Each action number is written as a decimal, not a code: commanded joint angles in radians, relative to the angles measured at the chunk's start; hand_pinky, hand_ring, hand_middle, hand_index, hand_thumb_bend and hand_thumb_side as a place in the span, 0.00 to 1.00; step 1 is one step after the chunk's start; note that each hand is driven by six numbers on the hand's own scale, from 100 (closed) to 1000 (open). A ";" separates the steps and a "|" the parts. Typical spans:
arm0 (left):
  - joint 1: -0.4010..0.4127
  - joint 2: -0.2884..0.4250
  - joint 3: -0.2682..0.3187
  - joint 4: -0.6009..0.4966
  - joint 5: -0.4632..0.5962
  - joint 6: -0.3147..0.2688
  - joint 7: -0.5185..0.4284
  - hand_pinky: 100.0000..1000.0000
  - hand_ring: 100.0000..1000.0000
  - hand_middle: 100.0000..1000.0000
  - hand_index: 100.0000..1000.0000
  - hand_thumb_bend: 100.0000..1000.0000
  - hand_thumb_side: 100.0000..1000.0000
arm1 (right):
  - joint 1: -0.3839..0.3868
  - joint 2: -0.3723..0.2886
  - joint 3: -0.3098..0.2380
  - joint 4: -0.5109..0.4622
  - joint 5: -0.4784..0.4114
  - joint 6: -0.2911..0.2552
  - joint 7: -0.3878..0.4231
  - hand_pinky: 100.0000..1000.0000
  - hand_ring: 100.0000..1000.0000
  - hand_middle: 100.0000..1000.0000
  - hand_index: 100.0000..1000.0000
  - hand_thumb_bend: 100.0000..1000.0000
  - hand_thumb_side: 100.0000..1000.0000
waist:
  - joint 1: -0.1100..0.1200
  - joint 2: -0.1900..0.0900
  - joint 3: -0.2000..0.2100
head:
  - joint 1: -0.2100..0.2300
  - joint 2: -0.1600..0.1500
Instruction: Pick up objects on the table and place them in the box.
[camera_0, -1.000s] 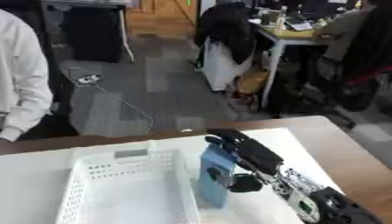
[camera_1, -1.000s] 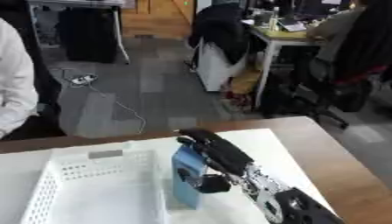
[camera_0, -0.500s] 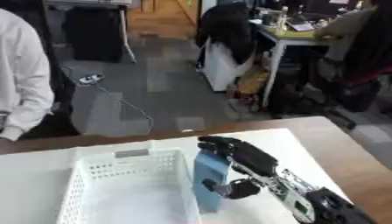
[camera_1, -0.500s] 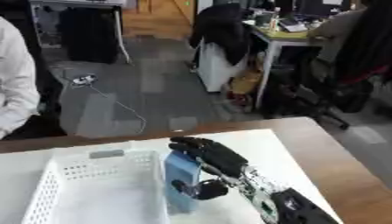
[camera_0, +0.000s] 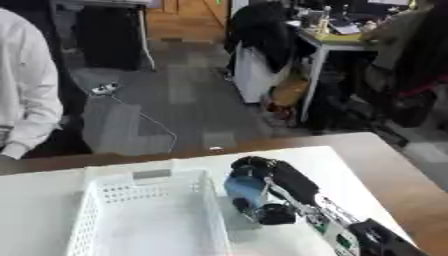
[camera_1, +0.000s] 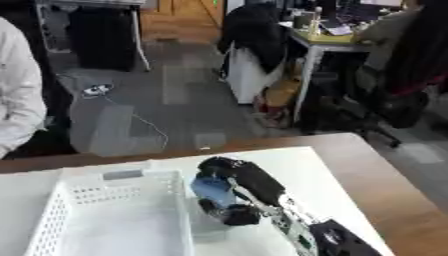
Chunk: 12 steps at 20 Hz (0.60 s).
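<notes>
Left eye view shows the right hand (camera_0: 278, 184), fingers curled round a blue object (camera_0: 245, 189), still beside the white box's (camera_0: 149, 220) right rim, at about the same height as a second ago. No left hand shows.

White basket (camera_0: 131, 220) on table (camera_0: 398, 170)
</notes>
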 joint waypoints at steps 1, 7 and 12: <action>-0.006 0.011 0.008 -0.014 0.003 0.000 -0.001 0.46 0.38 0.58 0.56 0.83 0.74 | 0.000 -0.025 -0.031 -0.046 -0.126 0.023 0.004 0.00 0.00 0.00 0.00 0.11 0.00 | 0.003 -0.018 -0.004 | 0.005 -0.012; 0.004 0.019 0.011 -0.014 0.000 -0.004 0.004 0.46 0.37 0.58 0.56 0.83 0.74 | 0.015 -0.053 -0.079 -0.172 -0.330 0.074 0.049 0.00 0.00 0.00 0.00 0.10 0.00 | 0.008 -0.022 -0.013 | 0.007 -0.015; 0.012 0.023 0.013 -0.014 -0.003 -0.006 0.007 0.46 0.37 0.58 0.57 0.83 0.74 | 0.028 -0.067 -0.104 -0.278 -0.423 0.097 0.053 0.00 0.00 0.00 0.00 0.05 0.00 | 0.011 -0.024 -0.020 | 0.010 -0.016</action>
